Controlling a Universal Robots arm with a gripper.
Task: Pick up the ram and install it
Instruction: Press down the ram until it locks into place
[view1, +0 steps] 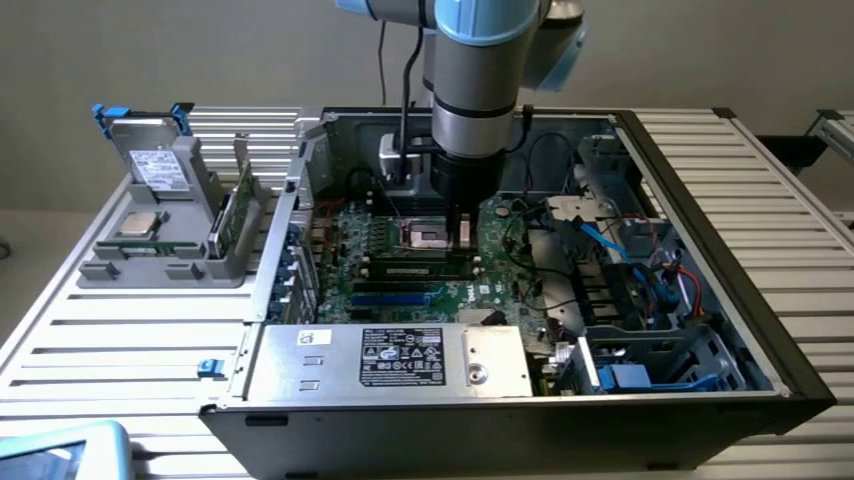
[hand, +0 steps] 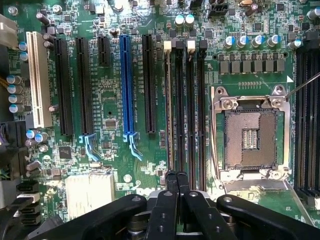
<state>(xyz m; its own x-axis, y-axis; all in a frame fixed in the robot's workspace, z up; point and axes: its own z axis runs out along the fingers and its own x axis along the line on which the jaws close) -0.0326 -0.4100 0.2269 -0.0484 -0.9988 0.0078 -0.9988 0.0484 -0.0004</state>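
My gripper hangs low inside the open computer case, over the motherboard beside the bare processor socket. In the wrist view its black fingers are pressed together right above the long black memory slots, and nothing shows between them. A long stick with dark chips and white labels sits in the slots just in front of the gripper. A green ram stick stands on edge in the grey holder at the exterior view's left, well away from the gripper.
The holder also carries a drive and a square silver processor. Inside the case are the power supply, loose cables and a drive cage. Expansion slots, one of them blue, lie beside the memory slots.
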